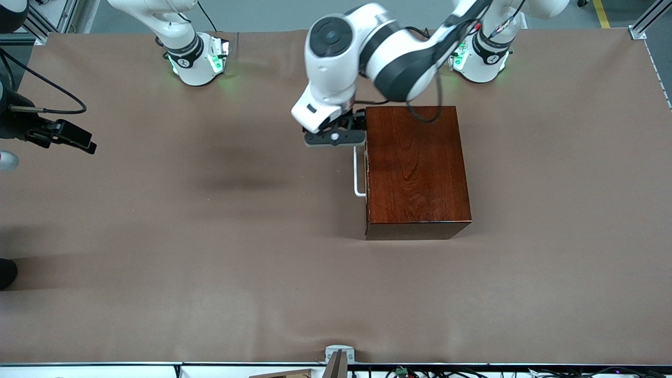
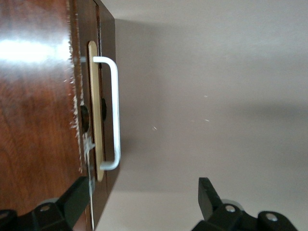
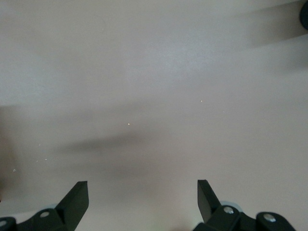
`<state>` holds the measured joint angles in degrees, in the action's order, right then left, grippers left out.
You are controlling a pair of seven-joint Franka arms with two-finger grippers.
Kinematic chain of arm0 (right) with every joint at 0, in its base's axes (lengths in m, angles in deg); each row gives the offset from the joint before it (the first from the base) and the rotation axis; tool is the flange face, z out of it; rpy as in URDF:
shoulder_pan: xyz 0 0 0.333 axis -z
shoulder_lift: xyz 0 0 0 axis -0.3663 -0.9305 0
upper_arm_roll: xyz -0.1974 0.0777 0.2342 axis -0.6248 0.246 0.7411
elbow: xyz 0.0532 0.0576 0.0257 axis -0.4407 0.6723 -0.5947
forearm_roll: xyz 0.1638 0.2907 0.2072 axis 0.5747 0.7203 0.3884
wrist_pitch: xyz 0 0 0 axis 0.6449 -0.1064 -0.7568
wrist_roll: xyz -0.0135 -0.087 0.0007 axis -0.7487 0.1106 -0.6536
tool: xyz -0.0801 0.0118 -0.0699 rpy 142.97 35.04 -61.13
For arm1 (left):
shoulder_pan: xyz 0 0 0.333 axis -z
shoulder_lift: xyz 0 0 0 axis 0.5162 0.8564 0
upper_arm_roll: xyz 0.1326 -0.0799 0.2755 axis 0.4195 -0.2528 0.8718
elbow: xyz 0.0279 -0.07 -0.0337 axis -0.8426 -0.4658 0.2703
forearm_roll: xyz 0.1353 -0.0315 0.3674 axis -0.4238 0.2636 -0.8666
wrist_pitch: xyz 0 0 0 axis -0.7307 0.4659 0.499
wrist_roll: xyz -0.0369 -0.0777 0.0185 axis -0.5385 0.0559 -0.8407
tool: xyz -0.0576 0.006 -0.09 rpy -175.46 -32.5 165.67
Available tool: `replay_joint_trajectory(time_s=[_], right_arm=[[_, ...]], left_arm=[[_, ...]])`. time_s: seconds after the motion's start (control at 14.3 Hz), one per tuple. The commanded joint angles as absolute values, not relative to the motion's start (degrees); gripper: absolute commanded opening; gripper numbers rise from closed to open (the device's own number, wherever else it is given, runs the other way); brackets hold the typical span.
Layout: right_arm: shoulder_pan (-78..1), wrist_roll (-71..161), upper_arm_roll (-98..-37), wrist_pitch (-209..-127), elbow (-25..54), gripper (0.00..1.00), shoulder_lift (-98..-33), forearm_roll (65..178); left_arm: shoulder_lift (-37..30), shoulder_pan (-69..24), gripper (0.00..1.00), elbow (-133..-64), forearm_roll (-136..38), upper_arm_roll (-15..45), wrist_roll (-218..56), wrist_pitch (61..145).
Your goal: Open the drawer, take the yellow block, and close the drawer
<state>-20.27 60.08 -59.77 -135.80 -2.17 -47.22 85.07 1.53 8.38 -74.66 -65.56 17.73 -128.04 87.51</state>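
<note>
Drawer (image 1: 366, 173) shut, its stiff, slick white handle (image 1: 358, 173) the grip point; left tool (image 1: 336, 137) gapes empty at its 12 o'clock end; right tool (image 3: 143, 202) waits, spread empty over counter (image 1: 210, 236).

No text, label, brand, number or sign can be read in any of the views. The small dark marks on the collars of the two arm bases (image 1: 184, 62) (image 1: 489, 59) are too small to make out.
</note>
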Motion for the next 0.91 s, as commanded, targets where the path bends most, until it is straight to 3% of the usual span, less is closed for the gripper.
replay_joint_trajectory(time_s=[0.0,0.84], right_arm=[[-20.4,61.0,-59.8,-135.9,-2.4,1.0,-47.0,84.7],[-20.4,61.0,-59.8,-136.2,-2.4,1.0,-47.0,84.7]], left_arm=[[6.1,10.6,1.0,-72.3,-69.3,18.7,-129.7,88.3],[12.6,10.7,1.0,-72.6,-69.7,22.2,-130.9,90.0]])
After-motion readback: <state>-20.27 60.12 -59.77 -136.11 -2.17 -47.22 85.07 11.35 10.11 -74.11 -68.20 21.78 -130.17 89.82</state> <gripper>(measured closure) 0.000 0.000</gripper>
